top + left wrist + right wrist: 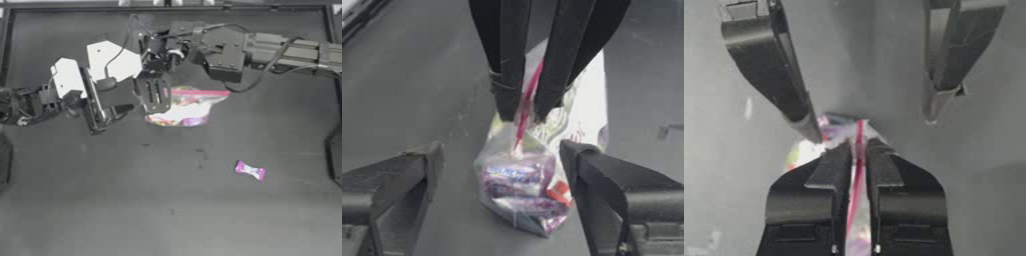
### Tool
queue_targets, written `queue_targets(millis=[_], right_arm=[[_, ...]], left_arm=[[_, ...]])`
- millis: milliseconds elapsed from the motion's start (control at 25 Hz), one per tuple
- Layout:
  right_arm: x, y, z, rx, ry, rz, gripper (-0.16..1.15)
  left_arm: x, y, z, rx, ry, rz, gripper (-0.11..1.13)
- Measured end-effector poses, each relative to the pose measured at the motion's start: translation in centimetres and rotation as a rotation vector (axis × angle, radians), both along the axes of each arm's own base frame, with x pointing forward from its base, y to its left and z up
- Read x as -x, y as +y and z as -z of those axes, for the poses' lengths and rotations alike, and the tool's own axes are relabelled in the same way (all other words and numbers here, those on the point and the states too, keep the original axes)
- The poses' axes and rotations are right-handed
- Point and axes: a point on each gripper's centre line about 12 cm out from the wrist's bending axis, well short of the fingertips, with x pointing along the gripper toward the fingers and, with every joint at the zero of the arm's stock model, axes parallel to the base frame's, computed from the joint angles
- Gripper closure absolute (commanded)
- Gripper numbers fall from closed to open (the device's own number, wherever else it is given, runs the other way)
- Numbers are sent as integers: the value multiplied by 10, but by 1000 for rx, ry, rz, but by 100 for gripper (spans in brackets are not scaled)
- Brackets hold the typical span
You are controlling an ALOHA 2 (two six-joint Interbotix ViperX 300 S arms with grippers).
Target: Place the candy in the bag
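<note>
The dark surface (100, 200) is carrying everything. The right arm is reaching in across the far side; its end effector (858, 150) is pinching the pink strip at the mouth of the bag (187, 107), jaws pressed together on it. The left end effector (502, 165) is sitting spread, one jaw either side of the bag, not gripping it. The bag is lying at the far middle of the surface, wrapped sweets showing through. The candy (250, 170) is lying alone nearer the right, well apart from the bag.
</note>
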Motion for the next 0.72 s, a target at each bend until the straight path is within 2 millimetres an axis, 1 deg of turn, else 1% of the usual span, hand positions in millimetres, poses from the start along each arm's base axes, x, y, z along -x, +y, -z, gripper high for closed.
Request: queue_targets(millis=[280, 520, 720], right_arm=[[0, 0, 0, 1, -3, 0, 56], [0, 0, 0, 1, -3, 0, 56], [-1, 0, -1, 1, -4, 0, 56]], left_arm=[[-1, 0, -3, -9, -21, 0, 8], [-1, 0, -4, -11, -27, 0, 19], [-1, 1, -3, -10, -26, -2, 22]])
